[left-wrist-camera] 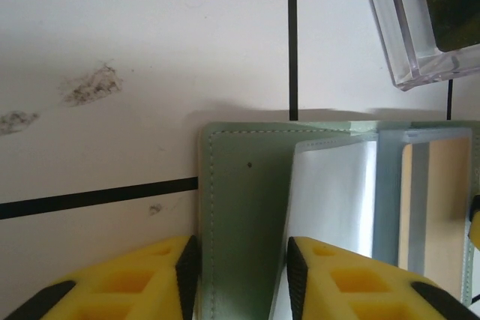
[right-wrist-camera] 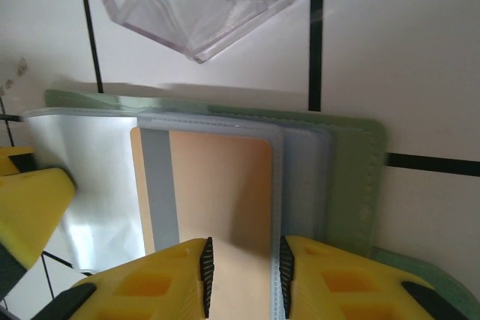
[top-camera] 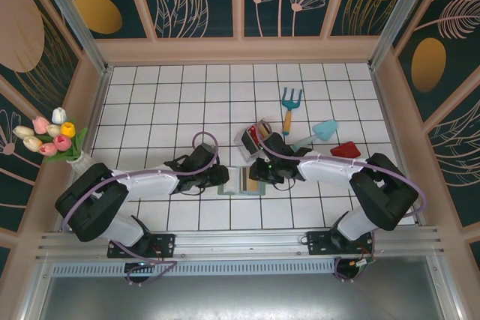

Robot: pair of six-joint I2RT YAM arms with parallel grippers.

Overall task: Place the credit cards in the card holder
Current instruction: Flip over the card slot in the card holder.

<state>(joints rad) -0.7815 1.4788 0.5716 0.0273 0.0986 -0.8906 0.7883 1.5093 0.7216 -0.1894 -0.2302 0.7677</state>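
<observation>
Yellow-tan plastic credit card (right-wrist-camera: 217,192) lies in the grey-green bifold card holder (left-wrist-camera: 244,207), long axis running away from the right gripper (right-wrist-camera: 241,275), fingers narrow. Left gripper (left-wrist-camera: 240,275), narrow too, straddles the holder's left half.

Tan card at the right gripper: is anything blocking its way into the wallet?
Nothing visible does. The tan card lies at the card holder's blue-grey pocket, between the right gripper's fingertips; the clear tray sits beyond.

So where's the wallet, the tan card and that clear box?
card holder (left-wrist-camera: 240,222), left wrist view, green outer flap.
yellow-tan card (right-wrist-camera: 217,185), right wrist view, its bare face.
clear tray (right-wrist-camera: 187,13), right wrist view, its side wall.
</observation>
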